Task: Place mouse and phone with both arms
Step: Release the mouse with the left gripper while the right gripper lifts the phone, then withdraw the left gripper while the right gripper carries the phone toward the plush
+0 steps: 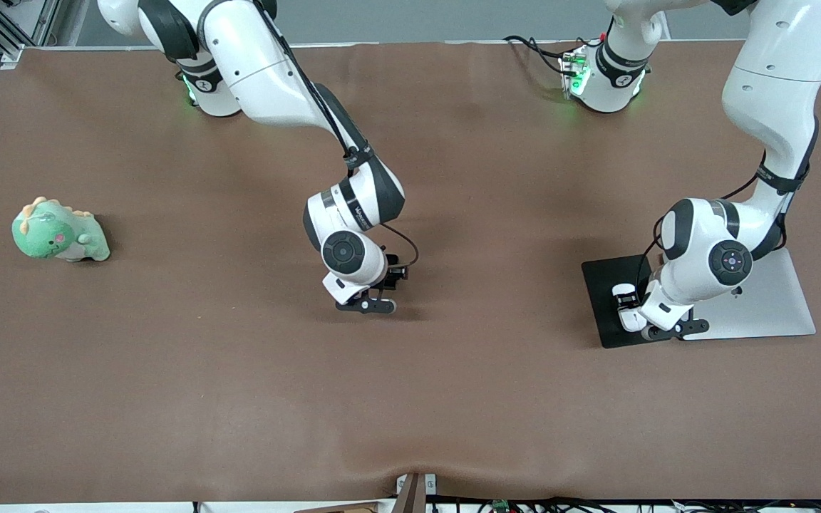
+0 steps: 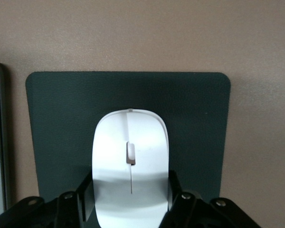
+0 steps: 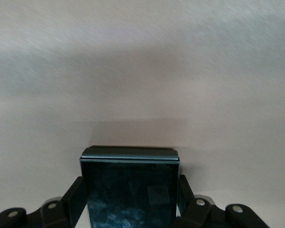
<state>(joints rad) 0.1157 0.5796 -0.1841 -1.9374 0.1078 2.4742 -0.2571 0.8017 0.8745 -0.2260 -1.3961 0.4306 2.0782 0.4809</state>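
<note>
Left hand (image 2: 131, 209) clamps the mouse (image 2: 131, 161) by its flanks, over the dark pad (image 2: 57, 118) at the surface's three o'clock end. Right hand (image 3: 131, 209) grips the phone (image 3: 129, 190) over bare surface (image 1: 168, 370) centre. Both look light, rigid, glossy, likely slippery; side holds suit. Only the right wrist view reveals the phone.

- Counter (image 1: 239, 399): plain brown cover.
- Mouse (image 2: 131, 166): glossy white, thin dark centre line.
- Pad (image 2: 61, 118) under the mouse: dark grey-green, finely grained.
- Phone (image 3: 130, 190): black, mottled reflections, grey band along one edge.
- Slab (image 1: 774, 299) beside the pad: pale silver-grey.
- Plush toy (image 1: 59, 231): mint green, orange spines, pink cheek.
- Arms (image 1: 268, 71): white with black bands; bases lit green.
- Left hand (image 1: 667, 329), right hand (image 1: 368, 305): black.
</note>
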